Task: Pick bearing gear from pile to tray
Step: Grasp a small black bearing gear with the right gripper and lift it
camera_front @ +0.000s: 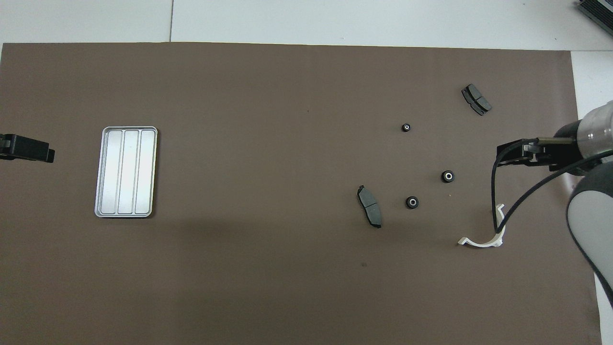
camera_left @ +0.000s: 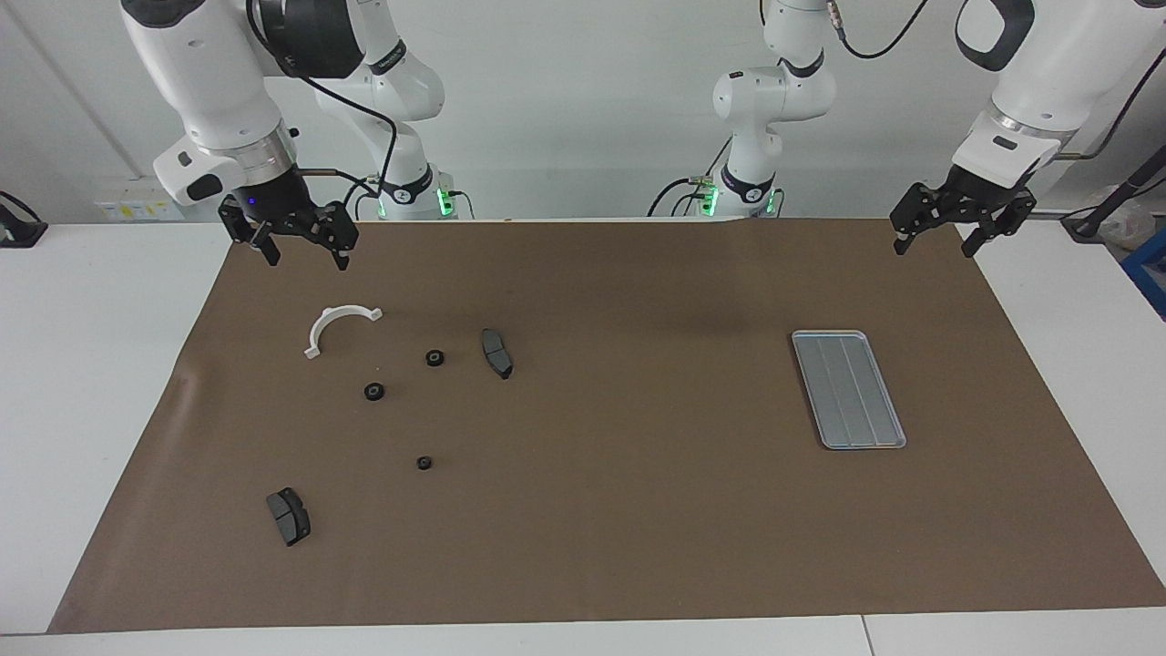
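Two grippers, both up in the air with fingers spread and nothing in them. Right gripper (camera_left: pixel 291 239) hangs over the mat's edge at the right arm's end of the table, and the parts are scattered below it, mostly further out from the robots. Left gripper (camera_left: pixel 943 225) waits over the mat's corner at the left arm's end.

Working outward from the right gripper: closest below it is the white bracket (camera_left: pixel 338 326), then a black ring (camera_left: pixel 435 358) beside a grey pad (camera_left: pixel 496 353), another ring (camera_left: pixel 374 392) a bit further out, a third, smaller-looking ring (camera_left: pixel 424 463) past that, and the second pad (camera_left: pixel 289 516) furthest of all. The tray (camera_left: pixel 847 389) is well apart from all of it, below the left gripper and out from the robots, with nothing in it.

Count: three rings, two pads, one bracket, one tray.

My guess on handling: the rings are the bearing gears. They look like small stiff metal pieces, light, probably smooth and a bit slippery, and round enough to roll or squirt out if pinched off-centre. I'd come straight down and close across the outer rim, fingers on either side of the middle. They lie flat and apart from each other, so there's room for the fingers
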